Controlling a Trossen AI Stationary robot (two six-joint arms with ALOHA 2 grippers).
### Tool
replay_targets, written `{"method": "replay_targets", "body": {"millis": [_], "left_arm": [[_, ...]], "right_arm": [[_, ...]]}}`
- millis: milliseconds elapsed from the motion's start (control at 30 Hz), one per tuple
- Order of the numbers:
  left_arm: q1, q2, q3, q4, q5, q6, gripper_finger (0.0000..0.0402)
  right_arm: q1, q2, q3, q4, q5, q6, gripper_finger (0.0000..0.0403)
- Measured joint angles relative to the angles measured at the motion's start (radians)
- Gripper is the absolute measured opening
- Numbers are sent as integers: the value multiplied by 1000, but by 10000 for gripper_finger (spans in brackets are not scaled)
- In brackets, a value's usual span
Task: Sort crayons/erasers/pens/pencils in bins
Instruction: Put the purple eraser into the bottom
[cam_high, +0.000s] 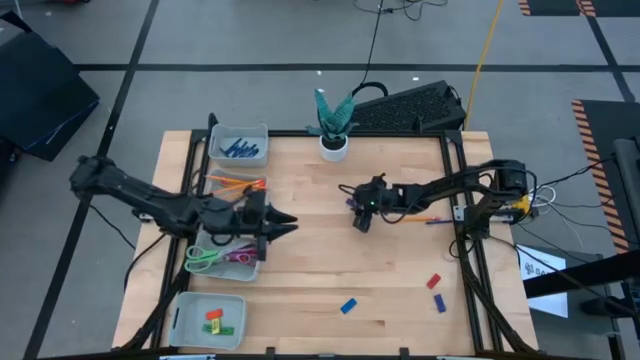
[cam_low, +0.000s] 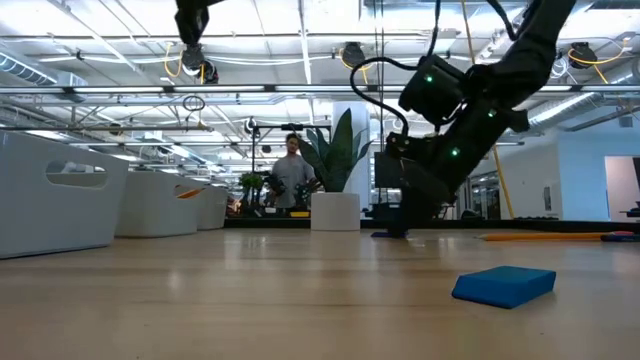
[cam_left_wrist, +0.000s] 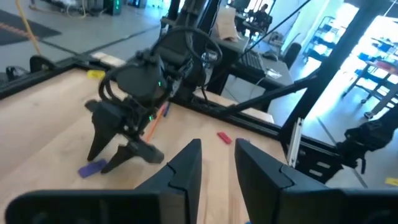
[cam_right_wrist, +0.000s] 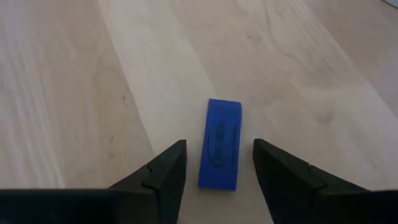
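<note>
The right gripper (cam_right_wrist: 217, 165), jaws spread, straddles a blue eraser (cam_right_wrist: 221, 143) on the table (cam_high: 400, 290); closing off-centre could twist the eraser out of its 2 fingers.

High view overhead; low view table-level; both share blue eraser (cam_low: 504, 285).
</note>
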Motion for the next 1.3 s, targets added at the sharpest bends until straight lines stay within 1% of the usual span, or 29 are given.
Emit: {"method": "replay_targets", "body": {"millis": [133, 233, 333, 433, 533, 633, 767, 833, 900, 1033, 1133, 1200, 1300], "left_arm": [[20, 39, 0, 76, 2, 30, 97], [48, 44, 32, 49, 2, 29, 97], [80, 31, 107, -74, 2, 56, 97], [125, 13, 193, -228, 1, 70, 99], [183, -13, 228, -359, 31, 5, 118], [235, -46, 204, -406, 76, -94, 154], [268, -54, 125, -392, 128, -256, 213], [277, -54, 87, -377, 144, -361, 236], [291, -55, 48, -359, 160, -511, 253], [315, -53, -36, -307, 184, -773, 267], [334, -53, -84, -242, 207, -918, 268], [347, -30, -103, -201, 223, -973, 269], [372, 4, -111, -126, 262, -1004, 269]], "right_arm": [[1, -2, -32, 15, 2, -1, 152], [1, -1, -35, 40, 1, -2, 129], [1, 19, -36, 82, 2, 3, 110], [0, 54, -34, 94, 5, 63, 99], [15, 84, -34, 118, 1, 69, 89], [32, 92, -35, 142, 34, 32, 79], [32, 93, -35, 159, 29, -3, 69], [34, 88, -36, 161, 34, -12, 67], [37, 73, -36, 174, 35, -42, 67], [55, 3, -38, 145, 17, -143, 65], [78, -94, -5, 106, 30, -243, 64], [105, -156, 29, 65, 48, -310, 64], [156, -220, 93, -6, 60, -375, 64]]}}
